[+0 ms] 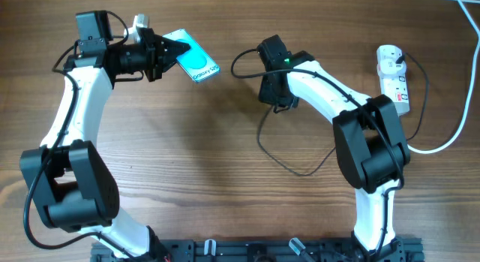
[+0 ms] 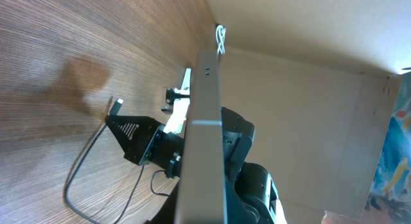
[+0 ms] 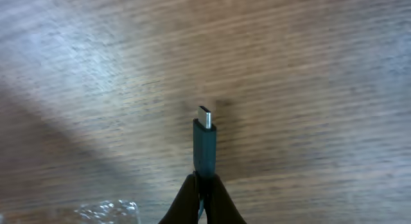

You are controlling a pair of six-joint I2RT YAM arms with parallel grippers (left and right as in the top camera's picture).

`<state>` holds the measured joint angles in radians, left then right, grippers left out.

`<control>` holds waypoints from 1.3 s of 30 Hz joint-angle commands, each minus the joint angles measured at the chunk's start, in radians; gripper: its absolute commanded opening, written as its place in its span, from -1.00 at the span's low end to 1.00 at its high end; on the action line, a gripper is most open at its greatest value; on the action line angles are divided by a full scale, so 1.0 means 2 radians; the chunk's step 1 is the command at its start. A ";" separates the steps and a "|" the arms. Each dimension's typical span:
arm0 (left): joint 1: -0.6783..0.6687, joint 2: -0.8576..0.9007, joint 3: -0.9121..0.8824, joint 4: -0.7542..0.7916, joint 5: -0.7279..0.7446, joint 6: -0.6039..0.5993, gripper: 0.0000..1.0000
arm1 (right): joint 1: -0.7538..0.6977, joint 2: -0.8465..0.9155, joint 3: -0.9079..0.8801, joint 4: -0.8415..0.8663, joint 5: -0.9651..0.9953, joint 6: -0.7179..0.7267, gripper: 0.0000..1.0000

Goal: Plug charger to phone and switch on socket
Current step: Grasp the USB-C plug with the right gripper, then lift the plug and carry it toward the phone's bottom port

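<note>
My left gripper (image 1: pixel 166 52) is shut on the phone (image 1: pixel 196 61), a turquoise-screened phone with "Galaxy" text, held tilted above the table at the back left. In the left wrist view the phone's grey edge (image 2: pixel 202 134) runs up the middle. My right gripper (image 1: pixel 279 97) is shut on the charger: its dark connector with a metal tip (image 3: pixel 205 144) sticks out from my fingertips (image 3: pixel 204 185). The black cable (image 1: pixel 289 163) loops over the table. The white socket (image 1: pixel 395 78) lies at the back right, with a plug in its far end.
A thicker white cable (image 1: pixel 457 119) curves along the right edge of the wooden table. The right arm (image 2: pixel 144 144) shows in the left wrist view beyond the phone. A crinkled clear scrap (image 3: pixel 106 211) lies at the bottom left of the right wrist view.
</note>
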<state>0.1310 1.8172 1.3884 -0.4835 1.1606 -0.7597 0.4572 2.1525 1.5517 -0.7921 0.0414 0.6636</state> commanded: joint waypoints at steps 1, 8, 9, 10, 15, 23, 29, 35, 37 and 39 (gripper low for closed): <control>-0.002 -0.008 0.000 0.000 0.012 0.012 -0.92 | -0.002 0.016 0.013 -0.011 0.018 -0.009 -0.91; -0.002 -0.008 0.000 -0.002 0.012 0.012 -0.92 | -0.017 0.046 0.013 -0.005 -0.034 -0.018 -0.91; -0.002 -0.008 0.000 -0.002 0.012 0.012 -0.92 | -0.020 0.048 0.013 -0.005 -0.039 -0.018 -0.91; -0.002 -0.008 0.000 -0.002 0.012 0.012 -0.92 | -0.023 0.051 0.013 -0.007 -0.044 -0.018 -0.91; -0.002 -0.008 0.000 -0.002 0.012 0.012 -0.92 | -0.023 0.058 0.013 -0.007 -0.048 -0.030 -0.83; -0.002 -0.008 0.000 -0.006 0.012 0.012 -0.92 | -0.015 0.043 0.031 -0.004 -0.115 -0.094 -0.91; -0.002 -0.008 0.000 -0.006 0.012 0.012 -0.92 | -0.054 -0.098 0.033 -0.055 -0.314 -0.291 -0.91; -0.002 -0.008 0.000 -0.006 0.121 0.131 -0.92 | -0.101 -0.187 0.033 -0.181 -0.538 -0.472 -0.91; -0.002 -0.008 0.000 -0.006 0.135 0.154 -0.92 | -0.097 -0.187 0.025 -0.208 -0.569 -0.508 -0.91; -0.002 -0.008 0.000 -0.005 0.135 0.156 -0.92 | -0.091 -0.187 0.012 -0.220 -0.606 -0.528 -0.91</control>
<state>0.1310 1.8172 1.3884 -0.4980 1.3399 -0.5278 0.2596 1.7767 1.6089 -1.2194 -1.0046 -0.2619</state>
